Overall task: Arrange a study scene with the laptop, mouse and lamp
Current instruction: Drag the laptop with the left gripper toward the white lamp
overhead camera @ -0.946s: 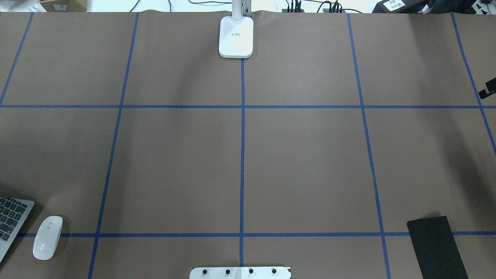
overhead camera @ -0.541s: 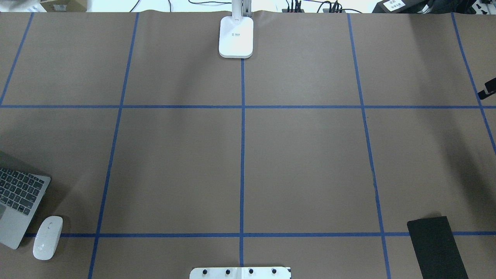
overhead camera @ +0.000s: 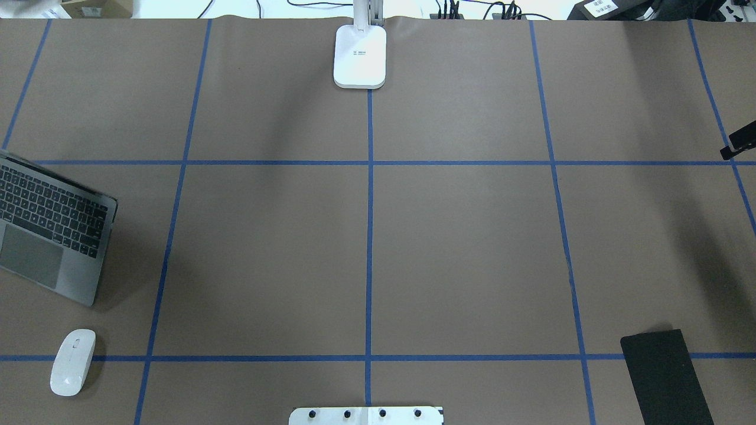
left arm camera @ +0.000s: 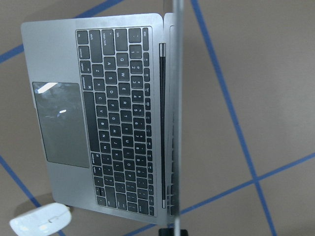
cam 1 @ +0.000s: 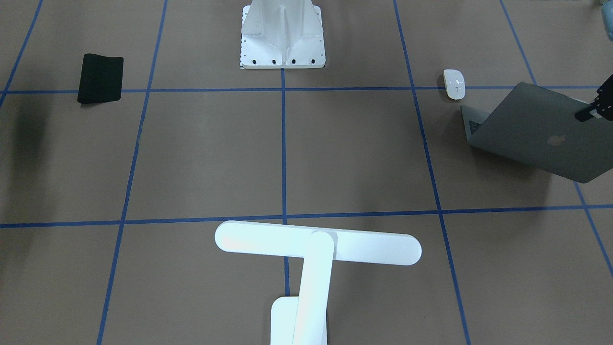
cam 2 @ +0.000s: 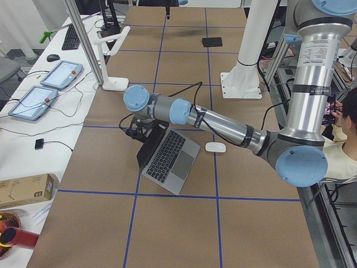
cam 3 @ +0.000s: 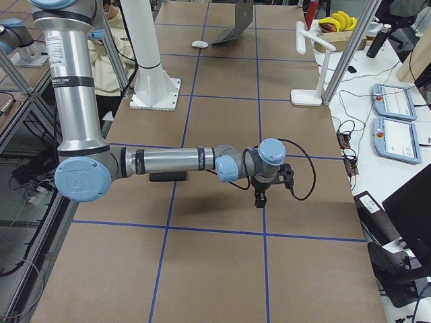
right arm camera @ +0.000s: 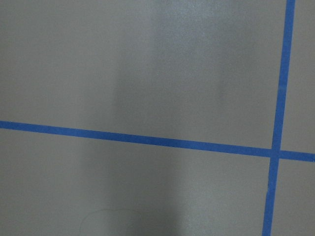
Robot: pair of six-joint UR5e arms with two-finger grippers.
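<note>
The space-grey laptop (overhead camera: pixel 53 230) hangs open in the air over the table's left side, its lid (cam 1: pixel 546 136) raised with the Apple logo facing away from the robot. My left gripper (cam 1: pixel 591 111) is shut on the lid's top edge; in the left wrist view the keyboard (left arm camera: pixel 118 118) lies beside the edge-on lid. The white mouse (overhead camera: pixel 72 361) lies near the laptop's front corner, apart from it. The white lamp stands at the far middle, showing its base (overhead camera: pixel 359 56) and bar head (cam 1: pixel 318 243). My right gripper (overhead camera: pixel 737 145) hovers at the right edge; it is open.
A flat black mat (overhead camera: pixel 664 378) lies at the near right. The white ribbed pedestal (cam 1: pixel 282 33) stands at the near middle edge. Blue tape lines (overhead camera: pixel 370 236) grid the brown table. The right wrist view shows only bare table and tape (right arm camera: pixel 147 138).
The laptop has moved away from the robot and further in over the table with my left gripper. The mouse and lamp have not moved. The right gripper tip shifted slightly.
</note>
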